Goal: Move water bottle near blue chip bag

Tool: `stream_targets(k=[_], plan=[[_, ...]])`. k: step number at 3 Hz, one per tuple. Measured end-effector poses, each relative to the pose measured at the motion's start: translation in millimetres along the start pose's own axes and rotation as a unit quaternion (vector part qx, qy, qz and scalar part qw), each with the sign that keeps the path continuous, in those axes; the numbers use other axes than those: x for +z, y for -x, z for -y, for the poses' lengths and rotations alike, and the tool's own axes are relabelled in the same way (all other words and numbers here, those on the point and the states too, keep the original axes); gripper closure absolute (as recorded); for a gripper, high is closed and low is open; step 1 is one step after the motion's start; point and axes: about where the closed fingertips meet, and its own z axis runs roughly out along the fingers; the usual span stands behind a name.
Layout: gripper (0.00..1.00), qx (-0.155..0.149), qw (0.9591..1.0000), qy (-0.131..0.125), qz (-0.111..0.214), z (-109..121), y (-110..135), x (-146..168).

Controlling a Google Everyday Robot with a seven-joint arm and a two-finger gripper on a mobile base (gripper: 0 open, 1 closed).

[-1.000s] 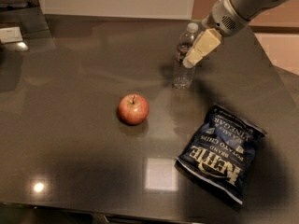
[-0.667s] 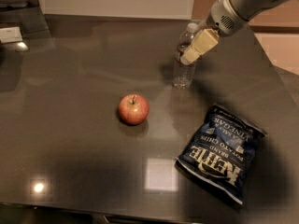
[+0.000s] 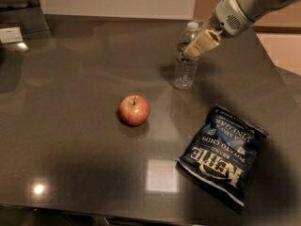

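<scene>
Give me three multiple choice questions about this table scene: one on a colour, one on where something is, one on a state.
1. What colour is the chip bag? A. red B. yellow C. dark blue
2. Where is the gripper? A. by the bottle's upper part B. on the chip bag C. out of view
3. How is the bottle placed? A. lying down B. standing upright C. upside down
Answers: 1 C, the bag is navy with white lettering. 2 A, the gripper sits against the bottle just below its cap. 3 B, the cap points up.
</scene>
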Motion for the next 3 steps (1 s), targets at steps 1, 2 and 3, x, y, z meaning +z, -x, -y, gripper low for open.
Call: stream_targets(k=[1, 2, 3], plan=[[0.88, -0.005, 0.9998, 0.019, 0.000, -17, 3, -13], [1.00, -0.008, 0.9992, 0.039, -0.004, -39, -2, -34], [1.00, -0.024, 0.9987, 0.044, 0.004, -65, -8, -51]])
